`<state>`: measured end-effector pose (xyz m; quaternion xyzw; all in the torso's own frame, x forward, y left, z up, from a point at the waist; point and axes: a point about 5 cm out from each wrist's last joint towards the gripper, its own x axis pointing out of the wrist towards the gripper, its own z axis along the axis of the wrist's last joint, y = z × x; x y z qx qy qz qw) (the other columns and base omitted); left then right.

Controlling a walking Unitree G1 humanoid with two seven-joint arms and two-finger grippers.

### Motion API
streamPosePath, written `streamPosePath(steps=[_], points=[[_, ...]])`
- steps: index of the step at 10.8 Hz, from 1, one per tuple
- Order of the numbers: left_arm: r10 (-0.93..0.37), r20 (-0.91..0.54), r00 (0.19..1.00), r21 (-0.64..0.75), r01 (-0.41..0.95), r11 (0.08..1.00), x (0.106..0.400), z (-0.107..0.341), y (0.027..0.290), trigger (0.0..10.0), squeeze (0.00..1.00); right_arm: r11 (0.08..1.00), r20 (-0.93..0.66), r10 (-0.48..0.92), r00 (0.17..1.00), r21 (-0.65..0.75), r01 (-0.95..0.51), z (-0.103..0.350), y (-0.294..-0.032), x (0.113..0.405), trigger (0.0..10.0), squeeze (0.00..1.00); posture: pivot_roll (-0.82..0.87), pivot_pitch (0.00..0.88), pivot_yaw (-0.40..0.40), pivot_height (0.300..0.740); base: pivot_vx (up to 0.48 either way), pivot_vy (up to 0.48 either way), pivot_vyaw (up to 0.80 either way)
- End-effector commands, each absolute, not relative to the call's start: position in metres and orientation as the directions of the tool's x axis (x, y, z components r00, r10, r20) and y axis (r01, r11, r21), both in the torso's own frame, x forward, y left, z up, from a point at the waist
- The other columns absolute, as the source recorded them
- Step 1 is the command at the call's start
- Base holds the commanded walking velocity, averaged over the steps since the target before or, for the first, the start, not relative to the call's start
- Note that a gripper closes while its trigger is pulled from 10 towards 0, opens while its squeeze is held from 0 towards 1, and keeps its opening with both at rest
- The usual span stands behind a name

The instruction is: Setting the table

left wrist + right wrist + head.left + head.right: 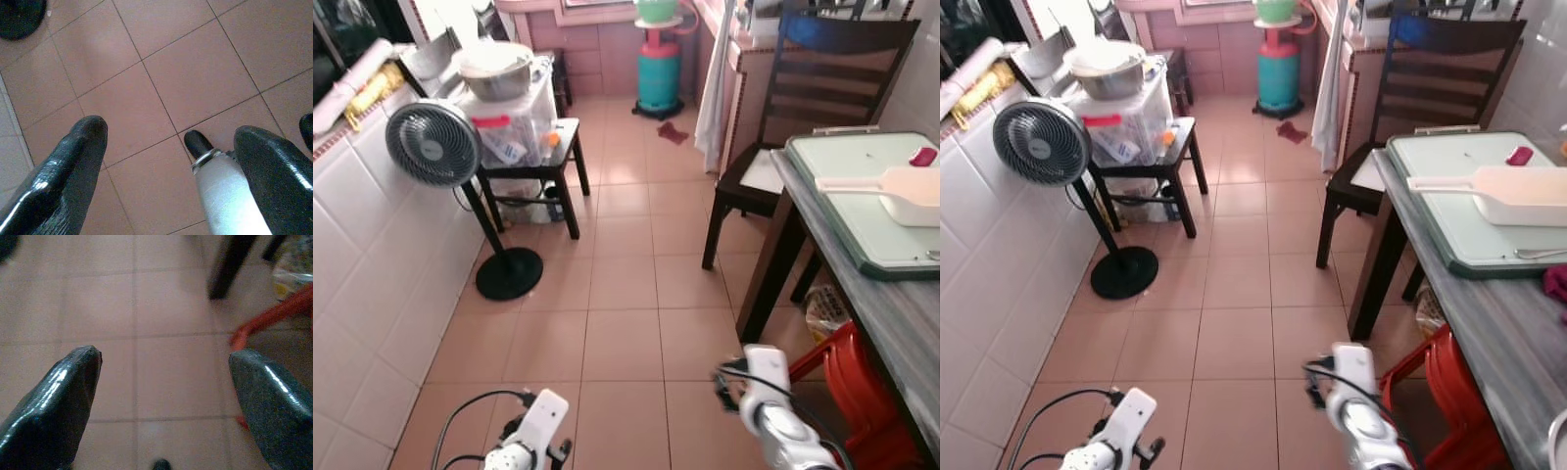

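1. Where the counter (891,323) runs along the robot's right, a pale green tray (862,211) lies on it, carrying a cream scoop (901,191).
2. Both arms hang low over the tiled floor (626,294); left tool (171,142) and right tool (164,364) gape wide, empty.
3. A red stool (857,382) sits beside the right arm.

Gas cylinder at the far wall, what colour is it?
The gas cylinder is teal; it shows best in the left eye view.
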<state>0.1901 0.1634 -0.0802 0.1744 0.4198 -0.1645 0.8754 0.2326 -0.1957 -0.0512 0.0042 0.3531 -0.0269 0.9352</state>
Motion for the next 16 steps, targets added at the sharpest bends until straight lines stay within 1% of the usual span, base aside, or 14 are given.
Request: streamPosePath(steps=[1, 2, 3, 4, 5, 7, 8, 9, 10, 11, 12, 13, 16], points=[[-0.094, -0.803, 0.588, 0.155, 0.359, 0.920, 0.190, -0.080, 0.177, 10.0, 0.00, 1.000, -0.674, -0.027, 0.738, -0.027, 0.011, -0.055, -0.193, 0.229, 10.0, 0.00, -0.07, 0.000, 0.002, 0.740, 0.000, 0.000, 0.00], [-0.062, -0.800, 0.596, 0.170, 0.326, 0.930, 0.190, -0.080, 0.181, 10.0, 0.00, 0.998, -0.695, -0.018, 0.719, -0.051, -0.025, -0.058, -0.192, 0.224, 10.0, 0.00, -0.06, 0.000, -0.025, 0.740, 0.000, 0.000, 0.00], [0.020, -0.803, 0.596, 0.156, 0.177, 0.972, 0.184, -0.083, 0.188, 10.0, 0.00, 0.980, -0.766, 0.024, 0.642, -0.108, -0.165, -0.070, -0.188, 0.208, 10.0, 0.00, -0.06, 0.000, -0.041, 0.740, 0.000, 0.000, 0.00], [-0.007, -0.822, 0.570, 0.140, 0.214, 0.967, 0.177, -0.087, 0.184, 10.0, 0.00, 0.963, -0.783, 0.047, 0.621, -0.130, -0.236, -0.073, -0.185, 0.202, 10.0, 0.00, -0.06, 0.000, -0.048, 0.740, 0.000, 0.000, 0.00], [-0.042, -0.834, 0.550, 0.142, 0.287, 0.947, 0.171, -0.090, 0.178, 10.0, 0.00, 0.966, -0.787, 0.044, 0.615, -0.124, -0.228, -0.074, -0.185, 0.200, 10.0, 0.00, -0.05, 0.000, -0.055, 0.740, 0.000, 0.000, 0.00], [-0.024, -0.841, 0.541, 0.167, 0.301, 0.939, 0.164, -0.092, 0.180, 10.0, 0.00, 0.977, -0.802, 0.028, 0.597, -0.105, -0.186, -0.076, -0.186, 0.198, 10.0, 0.00, -0.05, 0.000, -0.027, 0.740, 0.000, 0.000, 0.00], [-0.030, -0.844, 0.535, 0.181, 0.337, 0.924, 0.164, -0.093, 0.180, 10.0, 0.00, 0.981, -0.803, 0.026, 0.596, -0.095, -0.171, -0.078, -0.184, 0.196, 10.0, 0.00, -0.05, 0.000, -0.008, 0.740, 0.000, 0.000, 0.00], [-0.035, -0.849, 0.527, 0.175, 0.343, 0.923, 0.164, -0.093, 0.180, 10.0, 0.00, 0.983, -0.806, 0.026, 0.592, -0.087, -0.161, -0.079, -0.181, 0.194, 10.0, 0.00, -0.06, 0.000, -0.001, 0.740, 0.000, 0.000, 0.00], [-0.018, -0.845, 0.534, 0.194, 0.338, 0.921, 0.171, -0.090, 0.179, 10.0, 0.00, 0.982, -0.815, 0.026, 0.579, -0.087, -0.166, -0.083, -0.179, 0.187, 10.0, 0.00, -0.06, 0.000, 0.002, 0.740, 0.000, 0.000, 0.00], [-0.013, -0.843, 0.537, 0.194, 0.327, 0.925, 0.171, -0.090, 0.179, 10.0, 0.00, 0.982, -0.821, 0.020, 0.570, -0.091, -0.166, -0.084, -0.180, 0.184, 10.0, 0.00, -0.06, 0.000, 0.001, 0.740, 0.000, 0.000, 0.00], [-0.007, -0.849, 0.528, 0.192, 0.322, 0.927, 0.163, -0.093, 0.179, 10.0, 0.00, 0.980, -0.828, 0.011, 0.561, -0.102, -0.171, -0.086, -0.183, 0.180, 10.0, 0.00, -0.07, 0.000, -0.001, 0.740, 0.000, 0.000, 0.00], [-0.012, -0.855, 0.519, 0.186, 0.328, 0.926, 0.164, -0.093, 0.180, 10.0, 0.00, 0.975, -0.832, 0.005, 0.554, -0.119, -0.187, -0.087, -0.184, 0.178, 10.0, 0.00, -0.07, 0.000, -0.001, 0.740, 0.000, 0.000, 0.00], [-0.011, -0.870, 0.493, 0.193, 0.362, 0.912, 0.155, -0.096, 0.186, 10.0, 0.00, 0.978, -0.826, 0.004, 0.564, -0.113, -0.173, -0.086, -0.183, 0.180, 10.0, 0.00, -0.08, 0.000, 0.007, 0.740, 0.000, 0.331, 0.00]])
